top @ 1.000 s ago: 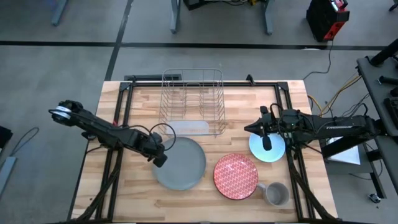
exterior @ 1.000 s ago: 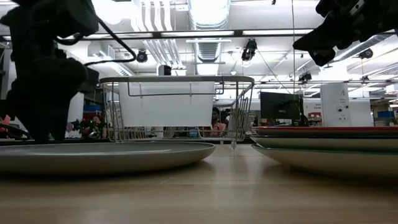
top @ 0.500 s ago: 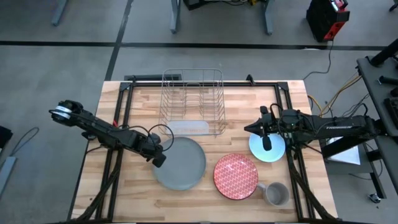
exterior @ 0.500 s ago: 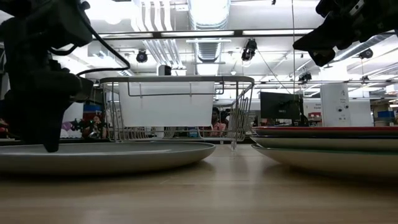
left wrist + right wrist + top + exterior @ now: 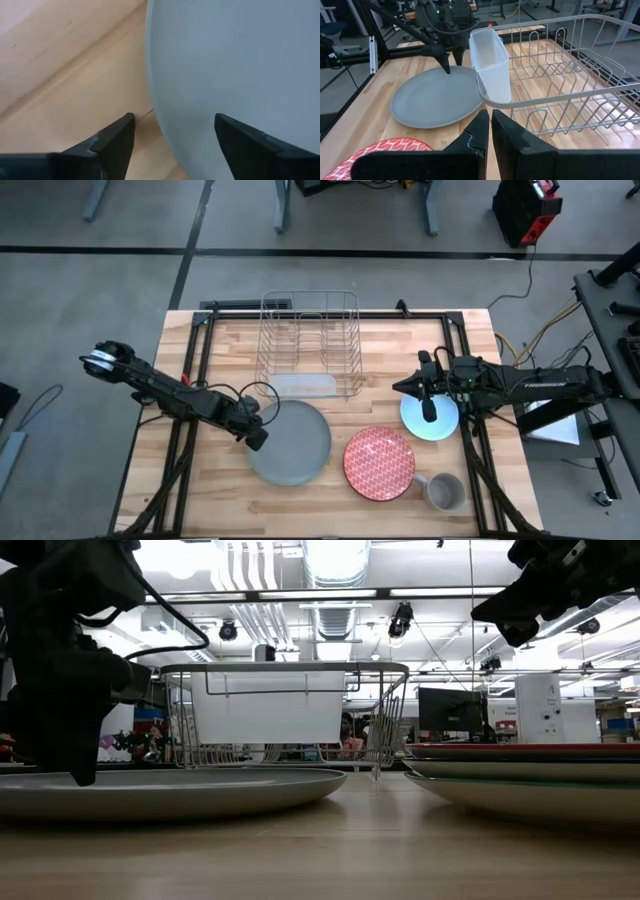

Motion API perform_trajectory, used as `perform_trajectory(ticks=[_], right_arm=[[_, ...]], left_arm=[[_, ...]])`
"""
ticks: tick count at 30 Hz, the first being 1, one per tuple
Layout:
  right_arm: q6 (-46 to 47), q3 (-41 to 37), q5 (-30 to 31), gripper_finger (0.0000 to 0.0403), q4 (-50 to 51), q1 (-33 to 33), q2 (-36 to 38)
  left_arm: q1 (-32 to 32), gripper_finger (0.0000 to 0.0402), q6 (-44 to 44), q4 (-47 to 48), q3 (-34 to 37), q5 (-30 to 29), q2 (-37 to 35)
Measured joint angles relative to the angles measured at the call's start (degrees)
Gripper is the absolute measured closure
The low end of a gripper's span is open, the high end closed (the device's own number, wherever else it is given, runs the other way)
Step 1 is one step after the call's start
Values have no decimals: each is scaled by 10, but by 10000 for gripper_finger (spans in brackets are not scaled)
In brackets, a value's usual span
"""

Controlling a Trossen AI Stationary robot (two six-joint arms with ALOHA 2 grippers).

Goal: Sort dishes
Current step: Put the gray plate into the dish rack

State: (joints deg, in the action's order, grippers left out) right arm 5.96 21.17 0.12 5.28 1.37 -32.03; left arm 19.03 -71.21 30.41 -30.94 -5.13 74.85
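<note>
**Left pincer astride the grey plate's rim**

Set low at the near-left edge of the large grey plate (image 5: 291,442), with the left pincer (image 5: 257,433) spread wide and holding nothing: one finger over the bare wood, the other over the plate's face, rim between them (clearest from the left wrist view, where the fingers (image 5: 116,141) flank the plate's edge (image 5: 235,70)). Probably placed so for a pinch on the rim, the only part of a flat plate that offers a hold. Seen level from the low view as tips reaching down to the plate (image 5: 170,790); actual contact impossible to tell.

Held back on the far side, the right pincer (image 5: 428,408), above the light-blue plate (image 5: 430,420), fingers (image 5: 479,131) pressed together on nothing. Seemingly just waiting, clear of the left arm's work.

Laid flat between the two plates and nearer the front, the red patterned plate (image 5: 380,463), just beside the grey one; a grey mug (image 5: 444,492) close to its right. No blue speckled plate made out. Standing empty at the back, the wire dish rack (image 5: 309,340) with its white cutlery cup (image 5: 491,65), presumably the plates' destination.

Underneath, a pale wooden-plank surface (image 5: 220,500) on a black frame. Beyond, grey floor, other benches' legs, and (from the low view) ceiling lights, ducts and monitors.
</note>
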Motion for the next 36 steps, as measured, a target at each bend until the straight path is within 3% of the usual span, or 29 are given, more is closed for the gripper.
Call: perform_trajectory(ticks=[12, 30, 36], right_arm=[[0, -8, 0, 389, -1, 0, 0], [-1, -9, 0, 389, -2, 0, 0], [-1, -9, 0, 389, -2, 0, 0]], left_arm=[[25, 207, -29, -15, 0, -3, 0], [57, 387, -58, -20, 0, -14, 0], [75, 399, -55, -27, -5, -19, 0]])
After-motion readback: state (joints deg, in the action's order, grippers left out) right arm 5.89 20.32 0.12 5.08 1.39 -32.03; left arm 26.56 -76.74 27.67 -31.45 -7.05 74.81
